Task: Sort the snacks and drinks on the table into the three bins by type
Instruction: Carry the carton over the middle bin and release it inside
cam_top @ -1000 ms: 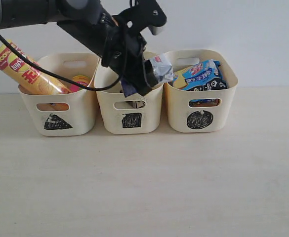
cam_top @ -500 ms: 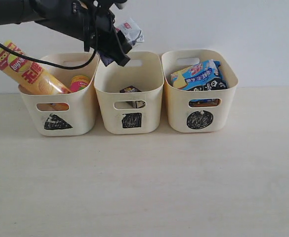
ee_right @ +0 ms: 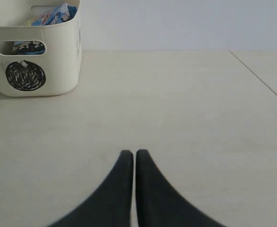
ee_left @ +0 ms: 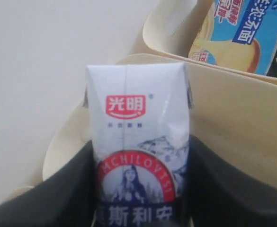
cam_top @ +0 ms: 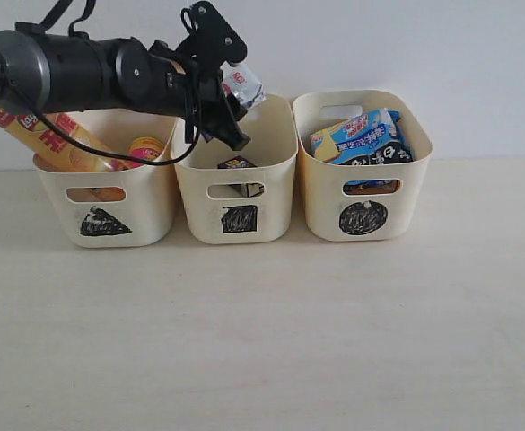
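Glossy paper carton [ee_left: 137,142], 3 matt plastic bins [cam_top: 195,208], wood-grain table [cam_top: 262,341]

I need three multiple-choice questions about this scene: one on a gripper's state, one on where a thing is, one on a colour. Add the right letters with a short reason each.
1. The left gripper is:
A open and empty
B shut on a chip tube
C shut on the blue and white carton

2. The dark purple carton lies:
A in the square-marked bin
B on the table
C in the circle-marked bin

3. The logo near the top of the held carton is:
A green
B red
C yellow

Answers:
1 C: the left wrist view shows the fingers pressing both sides of the carton.
2 A: its top shows inside that bin.
3 B: the left wrist view shows it red.
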### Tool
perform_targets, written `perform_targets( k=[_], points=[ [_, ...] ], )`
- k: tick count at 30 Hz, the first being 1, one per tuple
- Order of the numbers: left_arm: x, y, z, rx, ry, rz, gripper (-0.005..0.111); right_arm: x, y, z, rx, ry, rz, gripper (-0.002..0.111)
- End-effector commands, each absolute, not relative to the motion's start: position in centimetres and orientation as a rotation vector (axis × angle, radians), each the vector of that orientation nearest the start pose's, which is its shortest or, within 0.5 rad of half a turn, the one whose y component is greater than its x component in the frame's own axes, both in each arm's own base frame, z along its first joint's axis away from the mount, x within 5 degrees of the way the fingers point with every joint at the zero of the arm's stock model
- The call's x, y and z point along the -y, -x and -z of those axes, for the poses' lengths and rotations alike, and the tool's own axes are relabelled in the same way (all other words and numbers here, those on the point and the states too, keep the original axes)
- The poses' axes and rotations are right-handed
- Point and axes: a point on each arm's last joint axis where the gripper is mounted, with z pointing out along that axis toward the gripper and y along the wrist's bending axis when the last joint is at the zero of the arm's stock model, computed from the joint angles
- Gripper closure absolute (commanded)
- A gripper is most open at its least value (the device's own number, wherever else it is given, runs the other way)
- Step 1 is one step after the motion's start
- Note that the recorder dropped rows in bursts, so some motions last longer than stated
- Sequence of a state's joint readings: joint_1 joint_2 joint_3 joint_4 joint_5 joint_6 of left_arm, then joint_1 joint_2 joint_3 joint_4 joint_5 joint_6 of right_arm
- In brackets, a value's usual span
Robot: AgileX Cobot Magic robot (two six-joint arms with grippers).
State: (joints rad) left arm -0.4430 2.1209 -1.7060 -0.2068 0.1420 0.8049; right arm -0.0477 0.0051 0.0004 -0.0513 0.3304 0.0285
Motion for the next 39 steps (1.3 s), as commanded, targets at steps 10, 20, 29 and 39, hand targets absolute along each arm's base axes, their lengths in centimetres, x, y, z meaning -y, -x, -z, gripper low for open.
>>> perform_targets(
  k=[10, 20, 29, 39],
  points=[
    [22.0, -46.8, -22.9, -1.7, -0.989, -0.11, 0.047, 0.4, -5.4, -18.4, -1.805, -0.03, 0.073, 0.108],
    [22.0, -46.9, -23.1, -1.682, -0.975, -0.116, 0.028, 0.4, -5.4, -18.4, -1.805, -0.03, 0.073, 0.108],
    [21.5, -44.8, -25.5, -1.8, -1.084, -0.058, 0.07, 0.4, -5.4, -18.4, -1.805, -0.03, 0.073, 0.108],
    [18.2, -40.0, -29.2, -2.254, -1.097, -0.079, 0.102, 0.4, -5.4, -18.4, -1.805, -0.03, 0.073, 0.108]
  ],
)
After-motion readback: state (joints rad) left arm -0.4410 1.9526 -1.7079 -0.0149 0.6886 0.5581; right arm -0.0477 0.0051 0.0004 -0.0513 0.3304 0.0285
